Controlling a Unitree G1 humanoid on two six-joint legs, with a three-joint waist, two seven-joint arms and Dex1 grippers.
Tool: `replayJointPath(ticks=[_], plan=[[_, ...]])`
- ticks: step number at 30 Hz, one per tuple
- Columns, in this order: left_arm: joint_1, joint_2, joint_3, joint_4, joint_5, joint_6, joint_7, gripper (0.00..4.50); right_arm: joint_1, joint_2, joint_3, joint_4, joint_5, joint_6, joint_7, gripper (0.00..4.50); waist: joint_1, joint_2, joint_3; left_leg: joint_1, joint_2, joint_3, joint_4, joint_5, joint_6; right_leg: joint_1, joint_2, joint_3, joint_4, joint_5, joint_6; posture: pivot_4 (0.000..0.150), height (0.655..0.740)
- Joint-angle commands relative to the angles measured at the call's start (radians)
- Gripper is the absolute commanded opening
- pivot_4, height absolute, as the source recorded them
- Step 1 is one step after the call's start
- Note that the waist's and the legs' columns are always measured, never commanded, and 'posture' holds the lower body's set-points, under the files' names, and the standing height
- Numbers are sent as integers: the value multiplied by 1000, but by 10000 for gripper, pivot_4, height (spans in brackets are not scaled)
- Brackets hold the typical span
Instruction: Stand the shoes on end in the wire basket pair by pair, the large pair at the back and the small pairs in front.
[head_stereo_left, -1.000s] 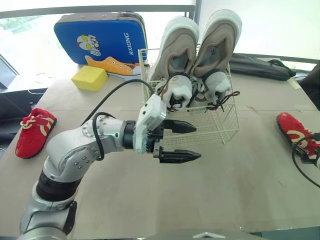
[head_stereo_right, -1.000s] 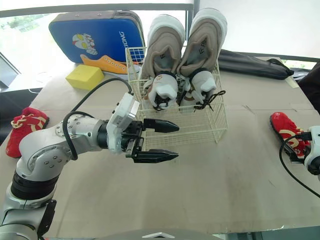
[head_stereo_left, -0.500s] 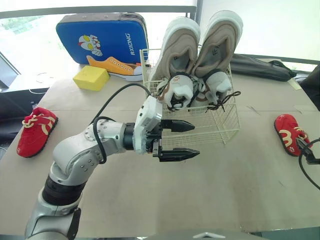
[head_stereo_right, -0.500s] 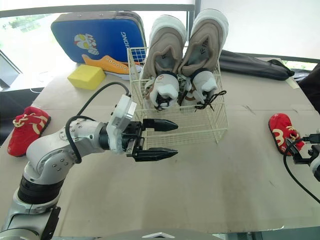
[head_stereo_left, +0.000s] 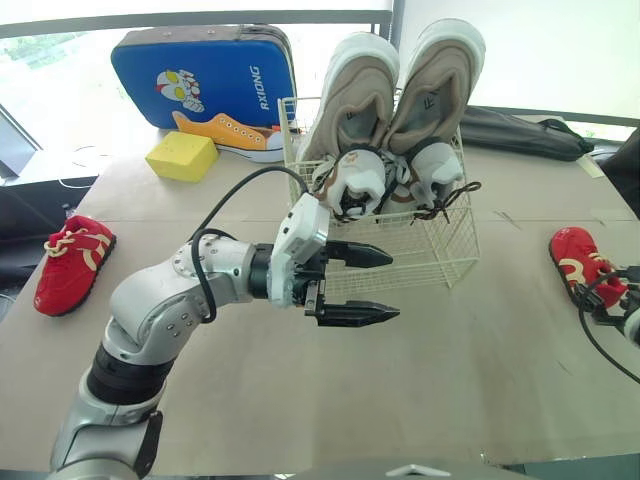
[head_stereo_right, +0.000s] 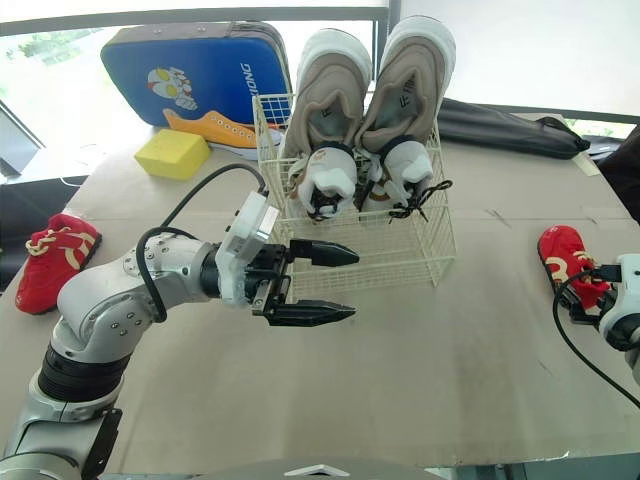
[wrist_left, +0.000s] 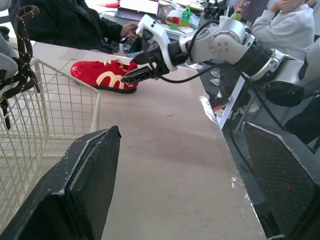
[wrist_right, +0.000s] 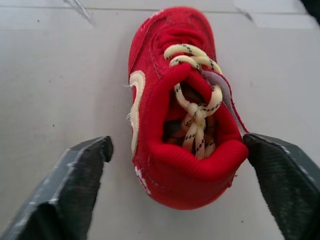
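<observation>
The wire basket (head_stereo_left: 445, 262) holds the large beige pair (head_stereo_left: 400, 85) standing on end at the back. A small white pair (head_stereo_left: 358, 185) stands in front of them. My left gripper (head_stereo_left: 362, 286) hovers open and empty just in front of the basket's left corner. One red shoe (head_stereo_left: 70, 262) lies at the table's far left. The other red shoe (wrist_right: 175, 105) lies at the far right, heel towards my right gripper (wrist_right: 176, 141). That gripper is open, with a finger on each side of the heel and not touching it.
A blue cartoon case (head_stereo_left: 200, 70) and a yellow block (head_stereo_left: 180, 156) stand behind the basket to the left. A black bag (head_stereo_left: 520, 135) lies behind it to the right. The left wrist view shows seated people (wrist_left: 282, 30) past the table's right edge.
My right gripper has edged closer to the heel of the right red shoe. The left gripper stays open by the basket and has barely moved.
</observation>
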Motion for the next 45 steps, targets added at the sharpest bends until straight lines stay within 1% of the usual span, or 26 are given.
replayJointPath(ticks=[1,2,4,6,7,10,12,14,16,18,20,21,23,25,26,27,28,30,31,33,34,36,40,43,44,45], plan=[[-18,6,17,-33,-4,5,16,45000,-12,-11,18,16,-17,-22,7,26035,-1,-1,0,0,0,0,0,0,0,0,0,0,0,0,0,1500,7400],[-19,5,17,-34,-3,7,20,45000,-13,-13,25,22,-24,-28,9,22129,-2,-1,-1,0,0,0,0,0,0,0,0,0,0,0,0,1500,7400],[-21,4,16,-32,0,9,27,45000,-11,-29,44,28,-44,-45,17,12167,-2,-2,-1,0,0,0,0,0,0,0,0,0,0,0,0,1500,7400],[-23,1,20,-28,-2,14,38,45000,-5,-34,48,16,-52,-58,24,3745,-2,-2,-1,0,0,0,0,0,0,0,0,0,0,0,0,1500,7400],[-24,-3,27,-19,-10,19,47,45000,7,-46,50,2,-59,-74,36,1052,-2,-2,-1,0,0,0,0,0,0,0,0,0,0,0,0,1500,7400],[-20,-16,64,18,-48,41,75,45000,87,-115,49,-62,-103,-230,134,474,2,1,0,0,0,0,0,0,0,0,0,0,0,0,0,1500,7400],[-21,-49,114,61,-125,75,127,45000,136,-154,17,-121,-81,-347,253,474,0,3,2,0,0,0,0,0,0,0,0,0,0,0,1,1500,7400],[-48,-73,174,137,-216,137,190,45000,188,-248,-70,-192,-44,-469,444,474,-4,5,3,1,0,0,0,0,0,1,0,0,0,-1,3,1500,7400],[-90,-61,213,205,-276,195,214,45000,201,-357,-169,-225,7,-523,629,474,-14,6,6,2,0,0,0,0,1,3,0,0,0,-1,4,1500,7400],[-139,-32,242,269,-335,259,219,45000,182,-466,-249,-216,39,-604,814,474,-23,2,8,2,0,0,0,0,1,3,0,0,0,-1,4,1500,7400],[-214,2,257,361,-381,341,230,45000,110,-603,-283,-183,114,-585,967,474,-27,0,10,3,1,-2,0,0,0,3,1,-1,0,-1,4,1500,7400],[-257,21,251,406,-396,386,217,45000,65,-669,-270,-168,154,-583,1031,474,-27,-1,11,3,1,-2,0,0,0,3,1,-1,0,-2,4,1500,7400],[-341,41,231,480,-437,473,178,45000,-41,-773,-191,-142,229,-624,1114,474,-26,-1,13,3,1,-2,0,0,0,3,1,-2,0,-2,3,1500,7400],[-420,49,171,526,-422,547,126,45000,-193,-851,-21,-127,301,-694,1134,474,-24,0,15,3,2,-3,-1,-1,0,2,-1,-2,-1,-2,3,1500,7400],[-452,47,142,540,-401,564,98,45000,-291,-861,83,-124,314,-727,1140,474,-23,-1,15,3,1,-3,0,-3,-4,3,-3,-2,-1,-2,3,1500,7400],[-482,40,120,558,-387,582,79,45000,-388,-852,183,-124,310,-760,1159,474,-22,-2,16,2,0,-5,-1,-3,-4,3,-6,-2,-2,-2,3,1500,7400],[-511,31,99,576,-374,596,56,45000,-504,-814,288,-125,289,-781,1191,474,-23,-4,16,1,0,-6,-1,-3,-4,3,-7,-2,-3,-2,3,1500,7400],[-564,17,54,609,-343,618,0,45000,-750,-688,487,-103,225,-800,1265,474,-25,-7,17,-1,-1,-6,-2,-3,-5,3,-7,-3,-7,-2,3,1500,7400],[-585,12,32,619,-325,623,-27,45000,-837,-646,564,-87,201,-813,1287,474,-29,-11,16,-2,-1,-6,-1,-1,-8,2,-7,-4,-9,-1,4,1500,7400],[-620,-1,-9,628,-296,634,-73,45000,-980,-569,679,-38,167,-842,1301,474,-33,-8,18,-4,-2,-4,0,0,-9,1,-5,-5,-10,1,8,1500,7400],[-636,-9,-24,630,-287,642,-95,45000,-1041,-545,731,-12,154,-866,1301,474,-34,-7,18,-5,-3,-4,0,0,-9,-1,-4,-4,-9,3,10,1500,7400],[-665,-26,-53,636,-270,661,-127,45000,-1143,-487,802,38,136,-893,1301,474,-31,-7,17,-6,-3,-5,-1,0,-9,-3,-3,-4,-9,5,6,1500,7400],[-680,-33,-124,602,-219,661,-197,45000,-1243,-423,883,85,128,-941,1301,474,-22,-7,15,-10,-2,-11,0,3,-5,-4,-1,-5,-11,6,5,1500,7400],[-677,-23,-163,585,-187,660,-246,36876,-1277,-398,913,90,135,-957,1301,0,-21,-8,15,-11,-3,-12,1,3,-5,-4,0,-4,-11,6,5,1500,7400],[-676,-22,-164,584,-184,662,-261,31631,-1284,-395,920,89,140,-948,1301,0,-21,-8,15,-11,-4,-12,1,3,-5,-4,1,-4,-11,6,5,1500,7400],[-675,-21,-161,583,-184,668,-272,29690,-1291,-389,921,90,140,-929,1301,0,-21,-8,15,-12,-4,-12,1,3,-5,-4,1,-3,-11,6,5,1500,7400]])
